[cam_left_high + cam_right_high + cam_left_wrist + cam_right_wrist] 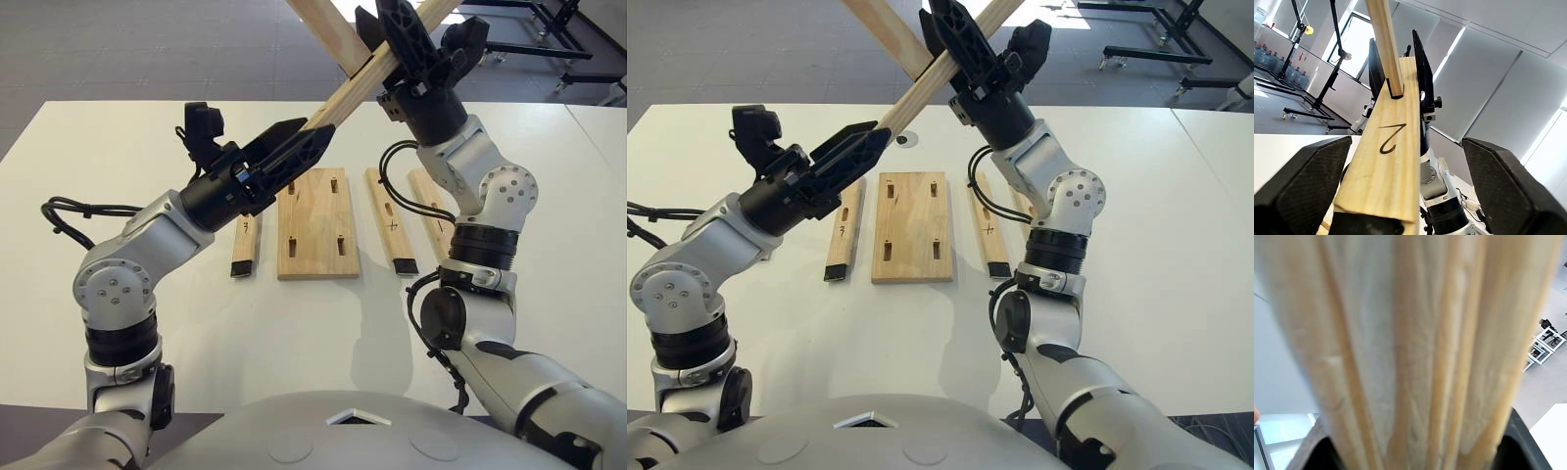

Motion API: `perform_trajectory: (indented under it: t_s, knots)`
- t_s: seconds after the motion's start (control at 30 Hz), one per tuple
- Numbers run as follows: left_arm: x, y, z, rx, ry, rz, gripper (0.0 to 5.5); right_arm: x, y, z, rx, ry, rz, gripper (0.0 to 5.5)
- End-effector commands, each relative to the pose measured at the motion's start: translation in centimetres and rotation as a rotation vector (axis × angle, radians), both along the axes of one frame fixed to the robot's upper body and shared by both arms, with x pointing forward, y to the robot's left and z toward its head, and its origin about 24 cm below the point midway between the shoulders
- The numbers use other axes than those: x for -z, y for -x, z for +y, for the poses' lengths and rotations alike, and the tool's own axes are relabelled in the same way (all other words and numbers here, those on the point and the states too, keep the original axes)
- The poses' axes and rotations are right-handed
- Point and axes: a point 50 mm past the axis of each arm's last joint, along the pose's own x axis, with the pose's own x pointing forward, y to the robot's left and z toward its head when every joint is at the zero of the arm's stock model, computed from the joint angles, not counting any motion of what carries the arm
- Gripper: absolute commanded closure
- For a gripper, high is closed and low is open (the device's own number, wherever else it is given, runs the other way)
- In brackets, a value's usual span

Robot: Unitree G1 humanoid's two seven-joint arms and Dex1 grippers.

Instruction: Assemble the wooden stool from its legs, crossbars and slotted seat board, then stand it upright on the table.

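Note:
A wooden leg [358, 88] marked "2" [1391, 142] hangs slanted in the air above the table. A crossbar [328, 29] sits in its slot [1396, 90]. My right gripper [428, 18] is shut on the leg beside that slot, one finger on each side. The leg's lower end lies between the fingers of my open left gripper [318, 129], with a gap at each side in the left wrist view. Wood [1410, 342] stands close in front of the right wrist camera. The slotted seat board [315, 223] lies flat below.
On the white table [118, 323], one leg [844, 230] lies left of the board and two more [390, 223] [431, 211] lie right of it, partly under my arms. Black wheeled frames [549, 29] stand on the floor behind.

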Motion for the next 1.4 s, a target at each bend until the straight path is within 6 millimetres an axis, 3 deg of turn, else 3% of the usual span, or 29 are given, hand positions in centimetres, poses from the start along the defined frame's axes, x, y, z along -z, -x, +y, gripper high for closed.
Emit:
perform_trajectory:
  t_s: [0.03,0.2,0.3,0.4,0.5,0.67,0.87,1.0,1.27,1.4]
  knots:
    - [-1.5,1.2,1.9,-0.089,-0.029,-0.028,0.71,0.4,-0.1,-0.6,0.041,0.029,0.009,3.45]
    - [-1.8,1.9,6.0,-0.309,-0.039,0.065,0.1,0.5,0.0,-2.4,0.11,0.05,0.005,3.45]
    - [0.7,2.6,7.8,-0.429,-0.14,0.191,0.1,0.3,0.0,-3.4,0.151,0.068,-0.008,3.45]
    - [4.5,3.3,6.3,-0.449,-0.364,0.276,0.1,-0.1,0.0,-4.1,0.18,0.09,-0.025,3.45]
    - [7.7,3.0,3.9,-0.442,-0.64,0.244,0.1,-0.4,-0.4,-4.6,0.21,0.117,-0.023,3.45]
    - [9.6,1.7,0.8,-0.467,-0.982,0.048,0.1,-1.0,-0.7,-4.9,0.267,0.151,-0.033,3.45]
    - [11.7,1.1,-0.3,-0.504,-1.226,-0.016,0.1,-1.5,-0.9,-4.9,0.302,0.168,-0.036,3.45]
    - [13.1,1.3,-0.3,-0.508,-1.288,0.029,0.1,-1.6,-0.9,-5.0,0.31,0.172,-0.034,3.45]
    - [12.2,1.2,-2.1,-0.465,-1.168,0.065,0.1,-1.4,-1.1,-4.7,0.302,0.171,-0.025,3.45]
    - [12.7,1.4,-1.2,-0.493,-1.232,0.085,0.1,-1.3,-1.1,-4.7,0.3,0.169,-0.019,3.45]
